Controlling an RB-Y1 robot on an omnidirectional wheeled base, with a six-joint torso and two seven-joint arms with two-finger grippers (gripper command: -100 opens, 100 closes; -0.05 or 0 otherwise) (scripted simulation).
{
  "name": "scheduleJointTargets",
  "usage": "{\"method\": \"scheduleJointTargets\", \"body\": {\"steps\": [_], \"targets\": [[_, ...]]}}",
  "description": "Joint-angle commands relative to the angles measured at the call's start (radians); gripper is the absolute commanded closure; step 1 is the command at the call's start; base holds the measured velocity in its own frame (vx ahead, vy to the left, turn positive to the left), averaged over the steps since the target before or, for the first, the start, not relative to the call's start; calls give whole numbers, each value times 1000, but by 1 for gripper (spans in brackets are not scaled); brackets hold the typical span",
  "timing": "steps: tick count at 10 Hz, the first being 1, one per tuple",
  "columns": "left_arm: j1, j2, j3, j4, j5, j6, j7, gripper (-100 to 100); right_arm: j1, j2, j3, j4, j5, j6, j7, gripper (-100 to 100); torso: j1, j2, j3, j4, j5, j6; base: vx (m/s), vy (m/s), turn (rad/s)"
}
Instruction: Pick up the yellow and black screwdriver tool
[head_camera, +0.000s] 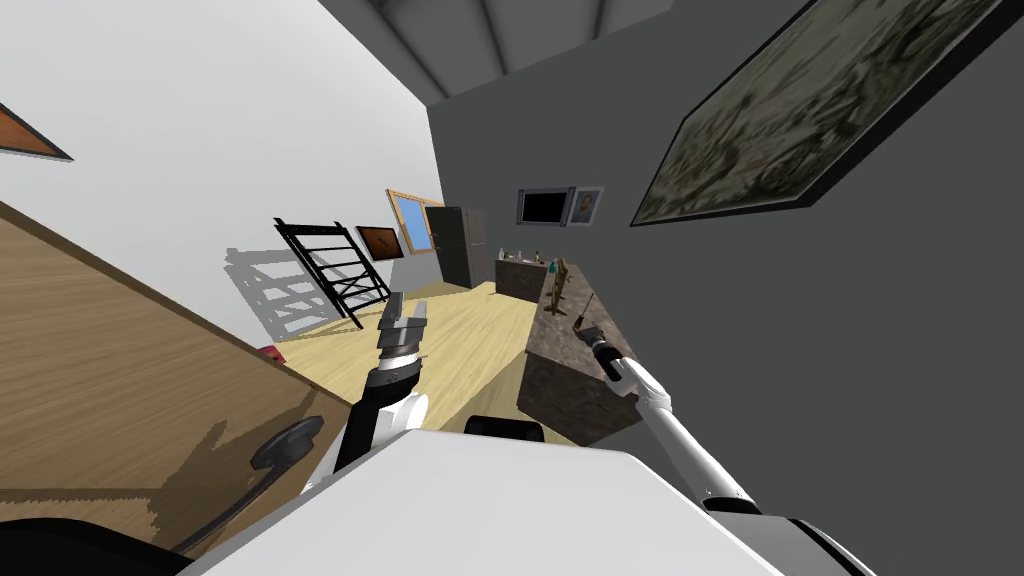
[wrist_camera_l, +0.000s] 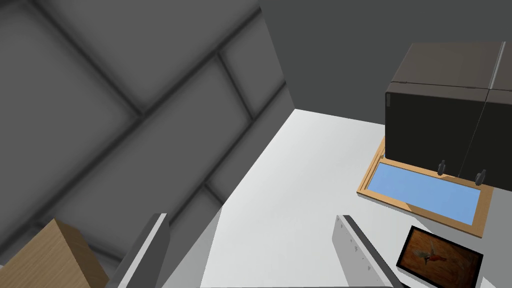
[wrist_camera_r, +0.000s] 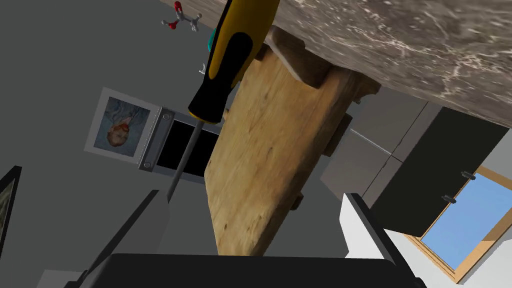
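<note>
The screwdriver (wrist_camera_r: 227, 55) has a yellow and black handle and a thin metal shaft. It stands handle down on the mottled brown stone countertop (wrist_camera_r: 400, 40), beside a wooden stand (wrist_camera_r: 265, 150). My right gripper (wrist_camera_r: 252, 195) is open; the shaft's tip ends just beyond its one finger (wrist_camera_r: 145, 225), and nothing is between the fingers. In the head view the right arm reaches over the counter (head_camera: 560, 370), with the right gripper (head_camera: 590, 335) next to the screwdriver (head_camera: 580, 321). My left gripper (head_camera: 403, 312) is raised over the floor, away from the counter, and stands open (wrist_camera_l: 250, 216) and empty.
A wooden stand (head_camera: 558, 285) rises on the counter past the screwdriver. A large wooden panel with a dark handle (head_camera: 285, 445) is close on my left. A black rack (head_camera: 335, 265), a dark cabinet (head_camera: 460, 245) and a low counter with bottles (head_camera: 520, 268) stand further back.
</note>
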Motion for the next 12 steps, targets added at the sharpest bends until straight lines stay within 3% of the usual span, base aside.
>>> {"method": "scheduleJointTargets", "body": {"steps": [1,3,4,5,6,7,11,12], "targets": [[0,0,0,0,0,0,0,0,-15,-14,-5,31,23,17,18,-100,0,0,0,0,0,0,118,-23,33],[0,0,0,0,0,0,0,0,-46,-41,-9,83,61,46,46,-100,0,-1,-1,0,0,0,151,-9,50],[0,0,0,0,0,0,0,0,-44,-30,-13,81,52,28,39,-100,0,-2,-1,0,0,0,58,1,7],[0,0,0,0,0,0,0,0,-46,-31,-14,84,54,30,42,0,1,3,1,0,0,0,0,0,0],[0,0,0,0,0,0,0,0,-46,-31,-14,84,54,30,42,-100,1,7,4,1,0,0,0,0,0],[0,0,0,0,0,0,0,0,-46,-31,-14,84,54,30,42,100,1,8,5,2,0,0,0,0,0],[0,0,0,0,0,0,0,0,-46,-31,-14,84,54,30,42,100,1,9,5,2,0,0,0,0,0],[0,0,0,0,0,0,0,0,-46,-31,-14,84,54,30,42,0,1,9,5,2,0,0,0,0,0]]}}
